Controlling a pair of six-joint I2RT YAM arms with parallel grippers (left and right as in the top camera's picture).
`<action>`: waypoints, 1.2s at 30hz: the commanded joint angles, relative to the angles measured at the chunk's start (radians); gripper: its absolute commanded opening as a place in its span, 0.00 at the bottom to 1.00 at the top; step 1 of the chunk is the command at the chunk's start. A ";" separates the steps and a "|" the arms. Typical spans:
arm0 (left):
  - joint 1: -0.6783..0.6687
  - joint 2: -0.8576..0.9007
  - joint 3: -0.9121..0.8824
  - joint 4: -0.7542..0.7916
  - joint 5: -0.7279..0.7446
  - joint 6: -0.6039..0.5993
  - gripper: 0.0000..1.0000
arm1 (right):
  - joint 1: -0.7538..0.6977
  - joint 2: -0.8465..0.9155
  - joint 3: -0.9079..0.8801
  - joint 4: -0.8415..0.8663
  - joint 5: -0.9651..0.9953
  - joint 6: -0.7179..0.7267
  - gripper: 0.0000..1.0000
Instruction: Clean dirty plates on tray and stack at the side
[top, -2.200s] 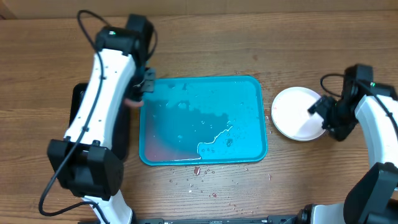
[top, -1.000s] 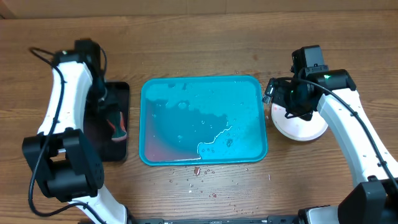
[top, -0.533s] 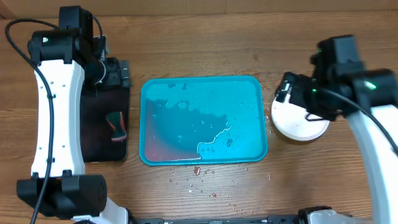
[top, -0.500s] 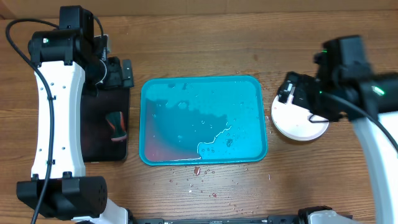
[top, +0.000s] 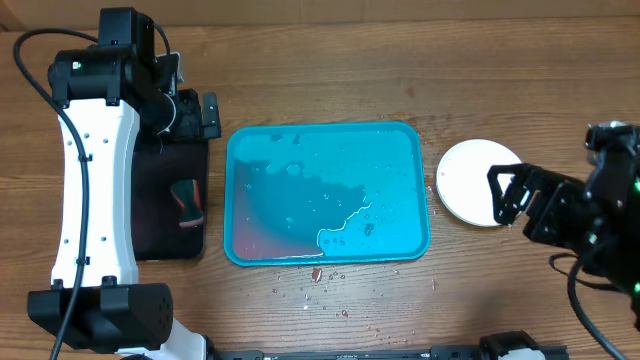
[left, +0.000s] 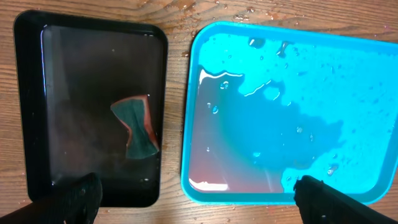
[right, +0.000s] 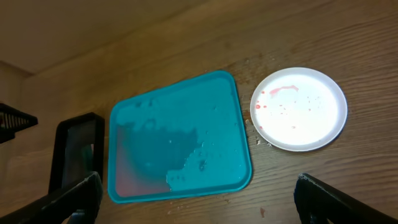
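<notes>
— Where is the plate (right: 298, 109) sitting?
— Starting nearest: red crumbs (top: 318, 275) are lying on the wood along the tray's (top: 390, 160) front rim. The plate, speckled red, is resting just right of the tray, not touching it. The right gripper (right: 198, 182) is hovering high above, with the plate lying ahead of its fingers. Its jaws are standing wide apart, carrying nothing.
— And farther back?
— The left gripper (left: 196, 182) is hanging by the tray's far left corner, equally wide, gripping nothing. Left of the tray, a sponge (left: 134, 127) is lying in the black tray (left: 81, 74).

Black tray (left: 74, 68), green-and-red sponge (left: 137, 129) inside it, wooden table (top: 330, 70), scattered crumbs (top: 316, 274)
</notes>
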 joint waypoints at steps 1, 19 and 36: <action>-0.002 0.000 0.015 0.004 0.018 -0.010 1.00 | 0.001 0.000 0.019 0.004 -0.014 -0.022 1.00; -0.002 0.000 0.015 0.004 0.018 -0.010 1.00 | 0.001 0.014 -0.065 0.201 0.089 -0.110 1.00; -0.002 0.000 0.015 0.004 0.018 -0.010 1.00 | 0.001 -0.431 -1.053 1.261 0.045 -0.283 1.00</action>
